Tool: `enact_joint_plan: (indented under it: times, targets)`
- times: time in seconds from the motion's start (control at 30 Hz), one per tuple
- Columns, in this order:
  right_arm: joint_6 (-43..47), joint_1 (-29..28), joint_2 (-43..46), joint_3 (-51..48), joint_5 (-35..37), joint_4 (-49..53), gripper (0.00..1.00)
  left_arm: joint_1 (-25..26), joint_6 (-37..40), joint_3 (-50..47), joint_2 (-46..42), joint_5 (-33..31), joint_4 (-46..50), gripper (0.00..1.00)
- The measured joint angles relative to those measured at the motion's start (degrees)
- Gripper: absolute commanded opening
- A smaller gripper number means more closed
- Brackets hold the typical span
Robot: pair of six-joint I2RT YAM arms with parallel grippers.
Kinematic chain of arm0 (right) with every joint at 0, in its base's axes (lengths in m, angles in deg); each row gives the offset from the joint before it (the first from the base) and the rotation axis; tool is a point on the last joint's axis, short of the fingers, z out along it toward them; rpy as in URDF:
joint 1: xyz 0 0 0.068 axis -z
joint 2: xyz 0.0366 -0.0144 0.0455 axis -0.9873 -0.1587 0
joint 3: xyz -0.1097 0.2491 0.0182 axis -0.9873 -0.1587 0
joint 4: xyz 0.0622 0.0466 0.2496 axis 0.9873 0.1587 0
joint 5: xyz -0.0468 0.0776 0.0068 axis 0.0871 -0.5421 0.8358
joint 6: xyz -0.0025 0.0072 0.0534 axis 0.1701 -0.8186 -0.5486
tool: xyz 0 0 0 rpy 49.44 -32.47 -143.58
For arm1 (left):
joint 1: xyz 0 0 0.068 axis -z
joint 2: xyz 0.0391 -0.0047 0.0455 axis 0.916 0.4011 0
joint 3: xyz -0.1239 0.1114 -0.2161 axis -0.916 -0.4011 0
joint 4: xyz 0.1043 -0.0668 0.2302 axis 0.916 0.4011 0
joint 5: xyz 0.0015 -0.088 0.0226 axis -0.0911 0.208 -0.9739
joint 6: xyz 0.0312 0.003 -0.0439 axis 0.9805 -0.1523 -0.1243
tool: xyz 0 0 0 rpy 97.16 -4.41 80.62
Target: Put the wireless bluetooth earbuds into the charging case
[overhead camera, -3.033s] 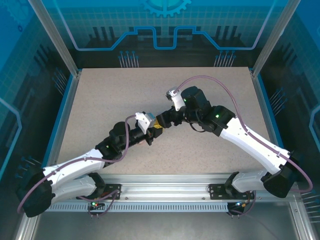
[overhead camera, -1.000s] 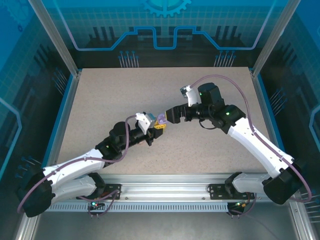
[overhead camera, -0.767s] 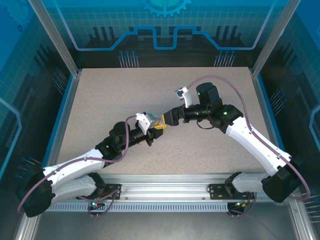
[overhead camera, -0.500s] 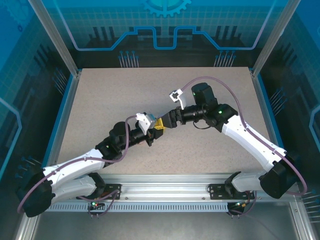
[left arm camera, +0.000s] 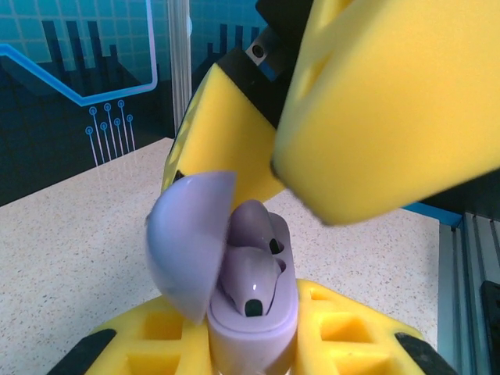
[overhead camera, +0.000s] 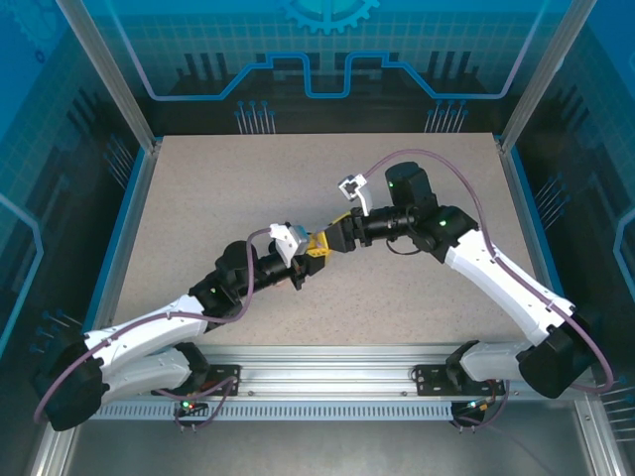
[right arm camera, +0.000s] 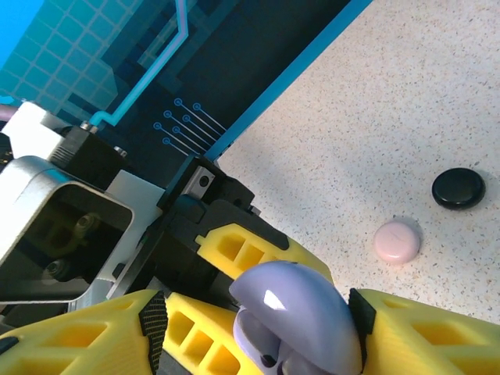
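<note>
Both lilac earbuds (left arm camera: 254, 262) look seated in the lilac charging case (left arm camera: 251, 332), one behind the other with their rounded heads up. Their stems are hidden in the wells. From the left wrist, the case stands upright with its lid (left arm camera: 187, 242) swung open toward 9 o'clock, hinge side to the left.

My left gripper (left arm camera: 248, 355) is clamped tight on the base of the case, a yellow pad on each side, and holds it up off the table (overhead camera: 198, 198) near the table's middle.

From overhead, my right gripper (right arm camera: 258, 328) comes at the case from 2 o'clock and the left arm reaches in from 8 o'clock, so the two grippers meet nose to nose. The right jaws are part-way open and straddle the domed lid. I cannot tell whether either pad has touched the lid yet.

I judge the insertion done for this pair, with closing the lid as what is left. That move turns on pushing the lid from 9 o'clock toward 3 o'clock, over the buds. The risk I see is the near right pad catching the front earbud's head.

From the right wrist, a pink round case (right arm camera: 397, 241) lies closed on the table at 2 o'clock from the lid, and a black round case (right arm camera: 458, 188) lies just beyond it. Both are well apart from the grippers and out of the way.
</note>
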Motion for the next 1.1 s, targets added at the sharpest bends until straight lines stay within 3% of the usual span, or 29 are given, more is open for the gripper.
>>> enact_joint_plan:
  times: [0.2,0.3,0.53,0.7,0.87,1.1]
  targets:
    - [1.2,0.8,2.7,0.0,1.1,1.1,0.67,0.1,0.0,0.0,0.1,-0.1,0.9,0.09]
    - [2.3,1.1,3.4,0.3,4.9,3.7,0.71,0.1,-0.1,0.0,0.1,-0.1,1.5,0.09]
    - [3.4,3.7,7.8,0.2,26.1,11.8,1.0,0.1,-4.3,0.0,1.1,-1.6,5.9,0.1]
    - [2.7,9.9,12.6,-2.8,34.2,14.3,1.0,-0.9,-13.8,1.2,8.8,-0.2,10.1,0.09]
    - [1.3,15.0,14.3,-7.6,35.4,14.9,1.0,-3.2,-24.8,3.9,21.4,5.4,13.1,0.09]
    - [0.6,16.4,14.6,-9.5,35.4,15.5,1.0,-4.8,-33.3,11.3,33.2,10.5,19.3,0.15]
